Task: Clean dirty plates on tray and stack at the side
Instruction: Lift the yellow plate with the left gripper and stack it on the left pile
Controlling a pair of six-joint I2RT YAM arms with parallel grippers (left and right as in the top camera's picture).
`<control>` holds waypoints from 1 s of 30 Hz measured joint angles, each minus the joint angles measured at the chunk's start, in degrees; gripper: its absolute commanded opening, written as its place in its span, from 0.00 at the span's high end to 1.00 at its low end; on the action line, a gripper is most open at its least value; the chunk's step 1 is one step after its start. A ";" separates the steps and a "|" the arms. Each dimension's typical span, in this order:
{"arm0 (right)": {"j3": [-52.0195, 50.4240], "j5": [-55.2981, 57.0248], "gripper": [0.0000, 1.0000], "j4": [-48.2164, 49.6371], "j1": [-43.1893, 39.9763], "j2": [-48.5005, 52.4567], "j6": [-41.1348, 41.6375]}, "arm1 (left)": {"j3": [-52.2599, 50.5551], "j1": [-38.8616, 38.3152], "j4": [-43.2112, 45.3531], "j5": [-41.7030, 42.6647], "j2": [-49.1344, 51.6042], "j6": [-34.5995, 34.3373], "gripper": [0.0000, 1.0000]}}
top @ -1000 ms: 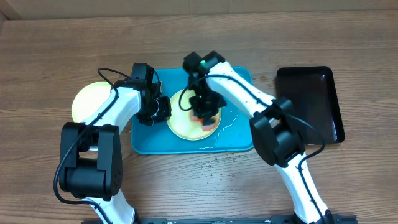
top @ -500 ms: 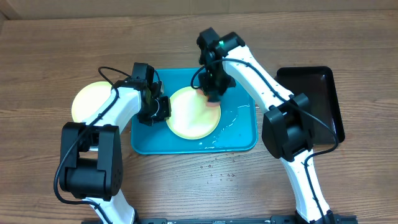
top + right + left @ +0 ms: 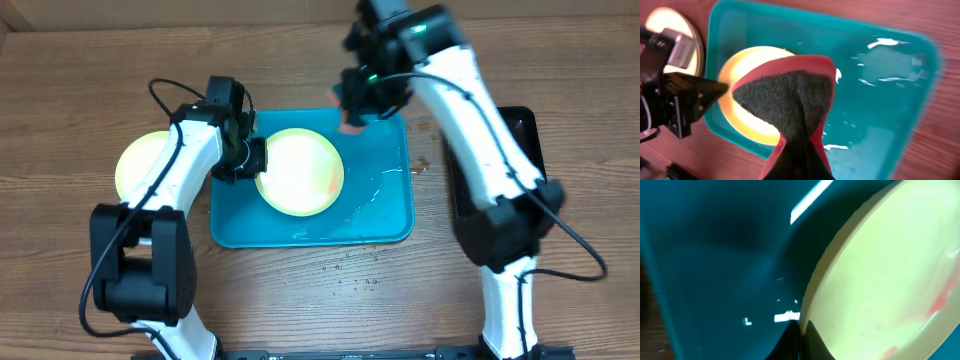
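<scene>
A pale yellow-green plate (image 3: 298,170) with faint red smears (image 3: 939,300) is over the teal tray (image 3: 380,205). My left gripper (image 3: 251,160) is shut on the plate's left rim. In the left wrist view the rim sits pinched between the dark fingertips (image 3: 802,330), and that edge looks raised off the tray (image 3: 715,255). My right gripper (image 3: 352,110) hovers above the tray's far right part. It is shut on a red sponge (image 3: 790,92) with a dark scouring face, clear of the plate (image 3: 747,120). A second plate (image 3: 143,165) lies on the table left of the tray.
A narrow black tray (image 3: 515,160) stands to the right, partly hidden by my right arm. Water glistens on the teal tray's right half (image 3: 885,65). Small droplets spot the wood in front of the tray (image 3: 350,270).
My right gripper has lifted the sponge off the plate and swung up toward the tray's far right. My left gripper has raised the plate by its rim and shifted it slightly toward the far side.
</scene>
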 measured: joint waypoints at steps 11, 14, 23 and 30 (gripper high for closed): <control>0.55 2.10 0.96 -2.40 -8.94 -1.44 0.22 | 0.48 -6.69 -0.35 -17.97 -14.01 0.22 0.96; 0.55 2.23 0.96 -2.40 -8.92 -1.44 0.22 | 0.70 -11.80 -0.35 -26.05 -16.46 0.24 0.96; 0.55 3.02 0.96 -2.43 -8.79 -1.44 0.22 | 0.70 -26.38 -0.76 -54.69 -16.92 -2.97 0.96; 0.55 3.15 0.96 -2.43 -8.79 -1.44 0.24 | 0.72 -32.85 -0.31 -73.83 -16.92 -6.78 0.96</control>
